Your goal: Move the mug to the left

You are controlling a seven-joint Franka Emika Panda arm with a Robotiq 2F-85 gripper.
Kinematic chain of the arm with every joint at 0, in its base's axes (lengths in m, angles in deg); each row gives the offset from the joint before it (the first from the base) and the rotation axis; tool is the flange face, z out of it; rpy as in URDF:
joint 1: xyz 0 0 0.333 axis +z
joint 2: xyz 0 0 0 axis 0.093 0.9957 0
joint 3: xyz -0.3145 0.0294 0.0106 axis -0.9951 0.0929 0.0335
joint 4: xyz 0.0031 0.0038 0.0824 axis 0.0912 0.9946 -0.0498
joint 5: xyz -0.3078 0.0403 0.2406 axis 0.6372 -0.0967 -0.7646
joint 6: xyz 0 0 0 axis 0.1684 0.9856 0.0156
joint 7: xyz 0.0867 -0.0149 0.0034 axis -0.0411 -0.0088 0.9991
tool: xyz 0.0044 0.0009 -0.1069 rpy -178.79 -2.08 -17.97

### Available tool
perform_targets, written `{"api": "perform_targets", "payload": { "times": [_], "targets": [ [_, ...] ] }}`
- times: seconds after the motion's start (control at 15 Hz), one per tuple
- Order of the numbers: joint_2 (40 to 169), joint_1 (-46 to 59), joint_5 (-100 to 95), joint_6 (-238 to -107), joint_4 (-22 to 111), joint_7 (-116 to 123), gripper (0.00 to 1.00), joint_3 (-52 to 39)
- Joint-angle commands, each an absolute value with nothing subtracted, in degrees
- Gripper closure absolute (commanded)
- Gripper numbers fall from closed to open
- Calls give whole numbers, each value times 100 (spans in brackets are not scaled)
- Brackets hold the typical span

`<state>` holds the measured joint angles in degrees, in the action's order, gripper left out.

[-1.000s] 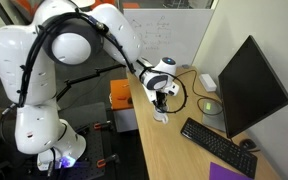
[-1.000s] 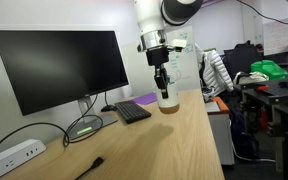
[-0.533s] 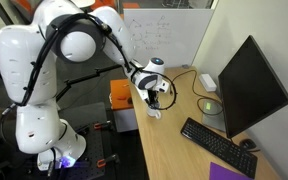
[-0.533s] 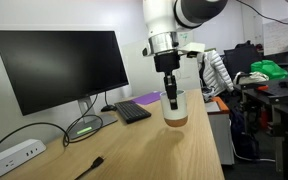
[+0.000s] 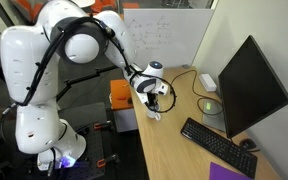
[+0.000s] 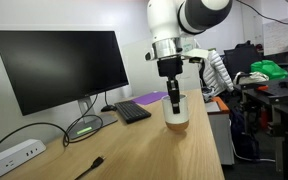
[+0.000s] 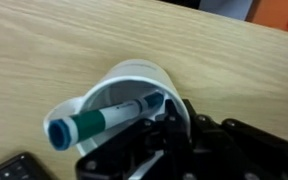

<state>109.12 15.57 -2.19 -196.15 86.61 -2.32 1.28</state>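
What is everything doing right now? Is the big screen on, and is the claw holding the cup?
mug: upright, gripped at its rim; I cannot tell if it touches the desk.
gripper: shut on the mug.
marker: leaning inside the mug.
monitor: screen dark.

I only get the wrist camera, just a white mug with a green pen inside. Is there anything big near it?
Observer: Yes, a black monitor stands further back on the table.
Operator: Am I near an edge?
Observer: In an exterior view, the mug is close to the table's edge, on the side away from the monitor.
Operator: How am I holding it?
Observer: The hand hangs straight down from above, fingers at the mug's rim.
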Motion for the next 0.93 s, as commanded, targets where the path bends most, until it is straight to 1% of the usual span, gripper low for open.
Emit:
{"api": "perform_targets", "payload": {
  "times": [0.0, 0.07, 0.13, 0.2, 0.27, 0.53, 0.6, 0.67, 0.8, 0.87],
  "targets": [
    [10942, 1523, -245, -20184, 8795, -52, 97, 130],
    [10982, 1530, -252, -20320, 8810, -58, 97, 123],
    [11012, 1538, -274, -20347, 8810, -89, 65, 110],
    [11045, 1518, -272, -20435, 8827, -33, 64, 119],
    [11048, 1520, -266, -20462, 8834, -27, 58, 104],
    [10633, 1639, -99, -20074, 8969, -112, 28, -65],
    [10433, 1573, -143, -19862, 9007, -36, 19, -4],
    [10242, 1601, -90, -19720, 9051, -96, 13, -55],
    [9775, 1433, -254, -19255, 9111, 118, 0, 128],
    [9554, 1438, -205, -19032, 9112, 117, 0, 106]
  ]
}}
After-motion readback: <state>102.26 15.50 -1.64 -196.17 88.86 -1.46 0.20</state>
